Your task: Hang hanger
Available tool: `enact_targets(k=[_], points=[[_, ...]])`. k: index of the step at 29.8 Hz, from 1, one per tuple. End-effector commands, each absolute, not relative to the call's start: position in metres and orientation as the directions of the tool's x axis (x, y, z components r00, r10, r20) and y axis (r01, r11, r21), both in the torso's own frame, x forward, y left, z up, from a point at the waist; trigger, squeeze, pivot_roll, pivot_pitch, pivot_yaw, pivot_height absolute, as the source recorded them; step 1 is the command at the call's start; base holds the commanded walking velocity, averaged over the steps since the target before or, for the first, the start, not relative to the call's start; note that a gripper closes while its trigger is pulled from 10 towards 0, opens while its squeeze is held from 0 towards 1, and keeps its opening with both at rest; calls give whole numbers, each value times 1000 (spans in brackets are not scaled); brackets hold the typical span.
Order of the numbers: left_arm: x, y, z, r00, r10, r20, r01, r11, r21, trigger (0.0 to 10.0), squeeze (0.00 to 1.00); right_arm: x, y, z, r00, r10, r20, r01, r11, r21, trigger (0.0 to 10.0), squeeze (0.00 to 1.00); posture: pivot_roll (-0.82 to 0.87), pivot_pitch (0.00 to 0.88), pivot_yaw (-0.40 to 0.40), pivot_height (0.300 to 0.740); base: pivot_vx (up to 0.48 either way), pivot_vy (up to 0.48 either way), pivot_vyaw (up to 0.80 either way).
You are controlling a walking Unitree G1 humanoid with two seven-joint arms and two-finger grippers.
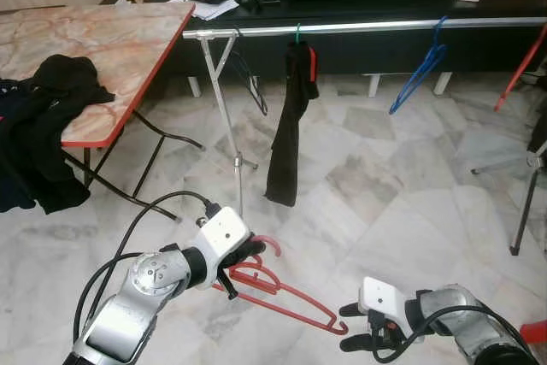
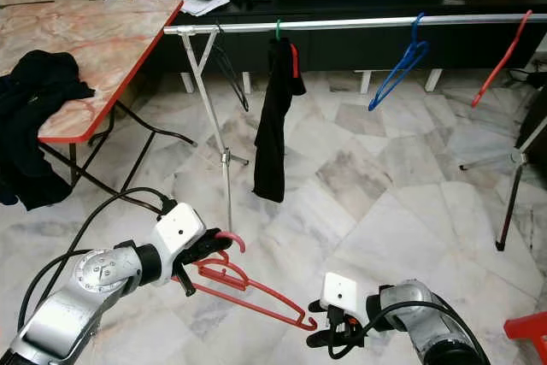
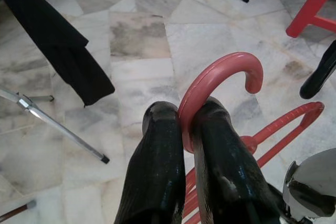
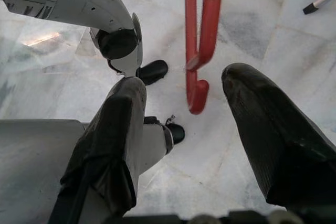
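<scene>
A red plastic hanger (image 1: 282,292) hangs low over the marble floor. My left gripper (image 1: 242,261) is shut on it just below its curved hook (image 3: 215,77), which rises between the black fingers (image 3: 157,161). My right gripper (image 1: 352,327) is open at the hanger's far end (image 4: 198,98), whose tip lies between the spread fingers without touching them. Ahead runs a silver clothes rail (image 1: 367,27). It carries a black garment (image 1: 289,126) on a green hook, a blue hanger (image 1: 419,74), a black hanger (image 1: 254,91) and a red hanger (image 1: 521,66).
A marble-topped folding table (image 1: 120,40) with a red edge stands on the left, with dark clothes (image 1: 43,126) heaped on it. The rail's stand legs (image 1: 224,100) rise ahead, and another stand (image 1: 530,185) is on the right. A red stool (image 1: 534,331) sits at the right.
</scene>
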State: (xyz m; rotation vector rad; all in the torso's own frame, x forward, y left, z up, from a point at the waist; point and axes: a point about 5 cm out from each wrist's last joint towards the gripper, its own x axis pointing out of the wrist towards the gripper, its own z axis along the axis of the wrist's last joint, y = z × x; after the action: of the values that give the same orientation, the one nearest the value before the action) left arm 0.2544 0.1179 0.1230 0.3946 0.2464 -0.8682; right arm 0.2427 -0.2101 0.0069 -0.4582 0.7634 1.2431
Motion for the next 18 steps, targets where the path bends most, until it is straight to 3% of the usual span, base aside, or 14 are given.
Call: enact_targets(k=[1, 13, 18], points=[[255, 117, 122, 613, -693, -380, 788, 568, 235, 10000, 0, 240, -208, 5, 115, 664, -739, -962, 260, 84, 10000, 0, -97, 46, 49, 740, 0, 0, 0], [251, 111, 126, 570, -736, -366, 820, 536, 199, 10000, 0, 240, -205, -6, 216, 623, -752, -939, 343, 14, 10000, 0, -92, 31, 47, 740, 0, 0, 0], [251, 109, 127, 565, -744, -357, 824, 533, 194, 10000, 0, 239, -204, -7, 208, 632, -747, -939, 342, 27, 10000, 0, -89, 32, 43, 740, 0, 0, 0]])
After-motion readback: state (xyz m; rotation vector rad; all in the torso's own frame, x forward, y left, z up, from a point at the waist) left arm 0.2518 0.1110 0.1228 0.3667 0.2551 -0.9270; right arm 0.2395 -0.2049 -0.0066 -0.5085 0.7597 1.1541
